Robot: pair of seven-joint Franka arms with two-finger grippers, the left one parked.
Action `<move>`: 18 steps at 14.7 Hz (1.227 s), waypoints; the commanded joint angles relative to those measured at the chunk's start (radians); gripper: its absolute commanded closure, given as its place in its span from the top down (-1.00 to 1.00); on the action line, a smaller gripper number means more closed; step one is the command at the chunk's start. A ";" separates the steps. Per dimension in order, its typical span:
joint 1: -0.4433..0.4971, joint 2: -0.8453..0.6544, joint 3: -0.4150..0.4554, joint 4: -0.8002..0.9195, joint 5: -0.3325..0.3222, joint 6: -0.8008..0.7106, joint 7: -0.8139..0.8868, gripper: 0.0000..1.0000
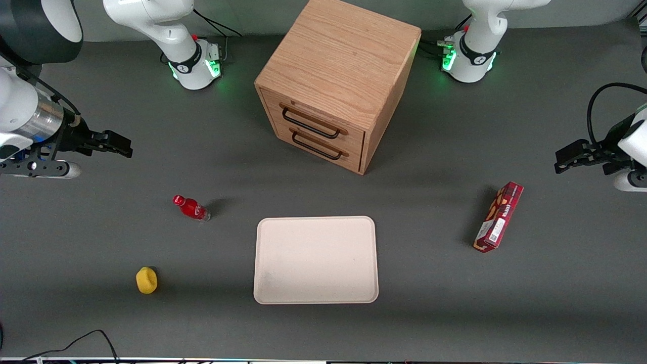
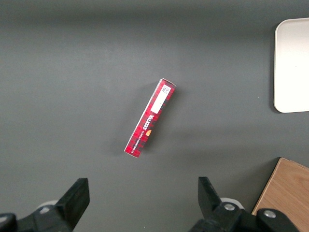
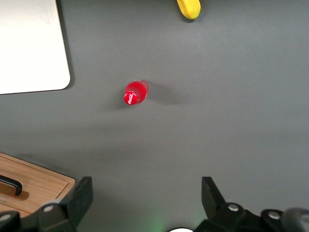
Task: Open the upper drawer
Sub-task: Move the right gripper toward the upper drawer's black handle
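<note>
The light oak cabinet (image 1: pixel 338 60) stands at the back middle of the table, its front turned toward the working arm's end. Its upper drawer (image 1: pixel 323 119) sits flush and shut, with a long black wire handle (image 1: pixel 309 124); the lower drawer (image 1: pixel 323 143) below it is also shut. My gripper (image 1: pixel 126 148) hangs open and empty above the table toward the working arm's end, well apart from the cabinet. The right wrist view shows the gripper (image 3: pixel 146 188) with fingers spread wide over the table and a corner of the cabinet (image 3: pixel 34 186) beside one finger.
A small red bottle (image 1: pixel 191 208) (image 3: pixel 135 94) stands nearer the front camera than my gripper. A yellow object (image 1: pixel 146 280) (image 3: pixel 189 8) lies nearer still. A cream tray (image 1: pixel 316 260) (image 3: pixel 29 43) lies in front of the cabinet. A red box (image 1: pixel 499 217) (image 2: pixel 150 117) lies toward the parked arm's end.
</note>
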 commanded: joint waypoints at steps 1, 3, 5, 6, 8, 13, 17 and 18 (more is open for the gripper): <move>0.001 0.002 -0.004 0.030 -0.010 -0.029 0.015 1.00; 0.004 0.003 -0.004 0.045 -0.010 -0.029 0.029 1.00; 0.007 0.018 0.000 0.078 -0.010 -0.029 0.015 1.00; 0.014 0.022 0.009 0.092 -0.008 -0.030 0.023 1.00; 0.012 0.011 0.060 0.102 0.038 -0.059 0.014 1.00; 0.020 0.051 0.251 0.198 0.182 -0.102 -0.104 1.00; 0.018 0.188 0.359 0.241 0.317 -0.073 -0.275 1.00; 0.018 0.234 0.368 0.246 0.347 -0.067 -0.384 1.00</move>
